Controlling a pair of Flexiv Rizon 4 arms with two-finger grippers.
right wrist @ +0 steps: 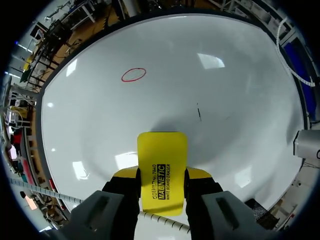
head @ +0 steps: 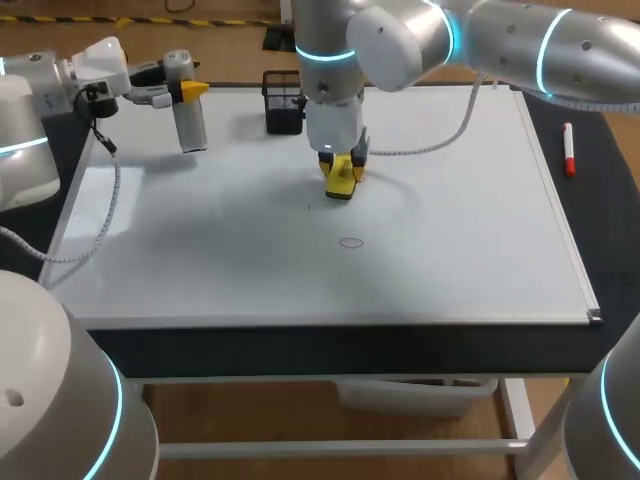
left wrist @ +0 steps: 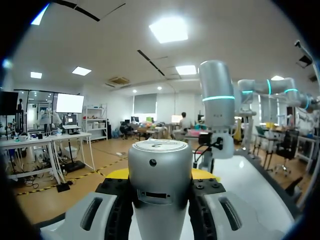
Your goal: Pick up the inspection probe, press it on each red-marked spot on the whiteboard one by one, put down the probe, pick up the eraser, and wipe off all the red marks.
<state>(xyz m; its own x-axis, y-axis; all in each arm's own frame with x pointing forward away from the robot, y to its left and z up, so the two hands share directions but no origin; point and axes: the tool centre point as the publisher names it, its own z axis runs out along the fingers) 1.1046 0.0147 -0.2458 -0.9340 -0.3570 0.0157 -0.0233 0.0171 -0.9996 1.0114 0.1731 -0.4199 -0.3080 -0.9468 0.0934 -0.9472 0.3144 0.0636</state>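
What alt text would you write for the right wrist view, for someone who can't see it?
The right gripper holds a yellow whiteboard eraser between its two fingers, over the whiteboard. Ahead of it on the board are a short dark stroke and, farther off, one red oval mark.

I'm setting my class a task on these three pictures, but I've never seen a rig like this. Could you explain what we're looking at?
These are two robot arms working at a table. One picture looks down from above and behind the robot. The other two come from a camera on each wrist. A white rectangular whiteboard lies flat, with one red oval mark drawn on it. The left pincer grips a silver cylindrical inspection probe. The right pincer grips a yellow block eraser over the board's middle. A black mesh basket stands near the far edge, and a red marker pen lies beside the board.
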